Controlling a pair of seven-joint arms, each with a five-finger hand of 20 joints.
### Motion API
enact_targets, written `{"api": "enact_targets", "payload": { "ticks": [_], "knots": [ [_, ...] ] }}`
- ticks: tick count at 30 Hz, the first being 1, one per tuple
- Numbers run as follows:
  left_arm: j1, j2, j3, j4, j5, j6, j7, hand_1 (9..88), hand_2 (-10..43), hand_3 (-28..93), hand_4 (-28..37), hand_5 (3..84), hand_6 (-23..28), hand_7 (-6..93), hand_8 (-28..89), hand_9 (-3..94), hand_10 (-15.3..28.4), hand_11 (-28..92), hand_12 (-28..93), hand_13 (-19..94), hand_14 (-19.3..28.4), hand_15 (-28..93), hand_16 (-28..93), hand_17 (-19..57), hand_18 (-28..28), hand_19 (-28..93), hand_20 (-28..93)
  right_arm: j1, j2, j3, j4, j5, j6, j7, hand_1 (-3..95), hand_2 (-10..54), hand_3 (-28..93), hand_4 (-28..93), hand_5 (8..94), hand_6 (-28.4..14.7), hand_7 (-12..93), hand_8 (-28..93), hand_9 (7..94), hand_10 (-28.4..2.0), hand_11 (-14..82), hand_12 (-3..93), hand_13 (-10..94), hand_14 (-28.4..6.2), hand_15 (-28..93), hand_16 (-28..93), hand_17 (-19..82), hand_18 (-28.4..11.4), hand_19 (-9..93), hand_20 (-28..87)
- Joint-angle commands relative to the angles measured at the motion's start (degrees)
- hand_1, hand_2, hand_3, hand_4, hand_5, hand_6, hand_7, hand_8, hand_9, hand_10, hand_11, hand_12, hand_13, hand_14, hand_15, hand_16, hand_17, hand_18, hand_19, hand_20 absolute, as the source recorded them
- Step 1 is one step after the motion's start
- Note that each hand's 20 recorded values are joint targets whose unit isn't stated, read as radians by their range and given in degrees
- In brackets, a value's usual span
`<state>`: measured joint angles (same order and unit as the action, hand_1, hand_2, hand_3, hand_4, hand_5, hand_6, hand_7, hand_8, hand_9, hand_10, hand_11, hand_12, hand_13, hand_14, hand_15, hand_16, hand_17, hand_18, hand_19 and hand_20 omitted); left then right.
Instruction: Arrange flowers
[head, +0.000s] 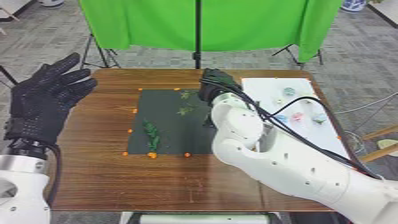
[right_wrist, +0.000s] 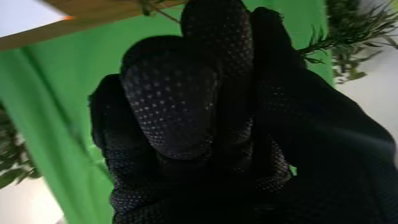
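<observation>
Leave the left hand (head: 49, 95), spread wide and empty, beside the counter (head: 98, 185). On the dark mat (head: 173, 120), mind the leafy green stem (head: 152, 135) and, farther right, the small sprigs (head: 186, 110): easily dragged askew by a low wrist. With the right hand (head: 213, 90), seemingly pinched round a green sprig (right_wrist: 342, 42), watch for slipping or twisting, from so thin a stem between bulky gloved fingers. Rightmost, on the white board (head: 262, 90), beware of nudging the small flowers (head: 297, 117) with the loose cables (head: 300, 135).

From high up, the head camera faces forward and down over the table (head: 107, 185), green cloth (head: 249, 25) at twelve o'clock; the wrist camera, close against the right hand (head: 217, 82), shares that cloth.
</observation>
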<state>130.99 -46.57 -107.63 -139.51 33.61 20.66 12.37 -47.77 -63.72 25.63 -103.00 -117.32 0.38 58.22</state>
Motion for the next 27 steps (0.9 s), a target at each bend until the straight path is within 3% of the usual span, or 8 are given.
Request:
{"api": "enact_targets", "payload": {
  "ticks": [1,3,7,9,27],
  "knots": [
    [-3.2,1.55,1.76,1.67,0.21,-1.27,-0.30,21.6,10.0,77,-27.9,37.8,11.0,12.7,-9,31.8,20.7,30,11,24,27.2,53,-10,-9.3,23.6,58,9,3.2,-6.8,-4.9,4.1,4.5,-0.8,2.4,56.7,-9.5,71,-28,90.1,-0.8,16,8,93.7,-8.8,29.3,20.8,91,-3.9,55,22,54,-18.2,93,22],
    [-5.0,2.19,3.16,1.99,0.17,-1.03,-0.38,21.7,10.1,77,-27.9,37.8,11.0,12.7,-9,31.8,20.7,30,11,24,27.3,53,-10,-9.3,23.6,58,9,2.3,-7.8,-4.4,5.2,4.9,-2.4,2.3,56.5,-9.5,71,-28,90.1,-0.7,16,8,93.7,-8.8,29.3,20.7,91,-4.0,55,22,54,-18.2,93,22],
    [-8.5,3.30,5.08,2.91,0.31,-2.25,-0.22,21.7,10.0,77,-27.9,37.8,11.0,12.7,-9,31.8,20.7,30,11,24,27.3,53,-10,-9.3,23.6,58,9,3.6,-8.2,-6.9,6.9,6.6,-1.9,4.0,56.2,-9.5,71,-28,90.0,-0.5,16,8,93.7,-8.7,29.7,20.4,91,-4.0,55,22,54,-18.2,93,22],
    [-9.8,3.17,6.03,3.23,0.37,-2.54,-0.79,21.7,10.0,77,-27.8,37.8,11.0,12.7,-9,31.8,20.7,30,11,24,27.2,53,-10,-9.3,23.6,58,9,1.5,-8.8,-5.2,7.3,5.8,-3.6,4.2,56.2,-9.5,71,-28,90.0,-0.4,16,8,93.7,-8.6,29.8,20.3,91,-4.1,55,22,54,-18.3,93,22],
    [-9.5,3.94,6.65,3.27,0.15,-3.47,1.07,21.7,10.0,77,-27.7,37.9,11.0,12.7,-9,31.8,20.7,30,11,24,27.2,53,-10,-9.3,23.6,58,9,-0.4,-9.7,-5.7,8.9,9.4,-6.0,6.8,54.7,-9.5,70,-28,87.2,-1.8,15,7,93.7,-8.9,28.2,20.7,90,-4.2,56,22,54,-18.7,93,23]
  ]
}}
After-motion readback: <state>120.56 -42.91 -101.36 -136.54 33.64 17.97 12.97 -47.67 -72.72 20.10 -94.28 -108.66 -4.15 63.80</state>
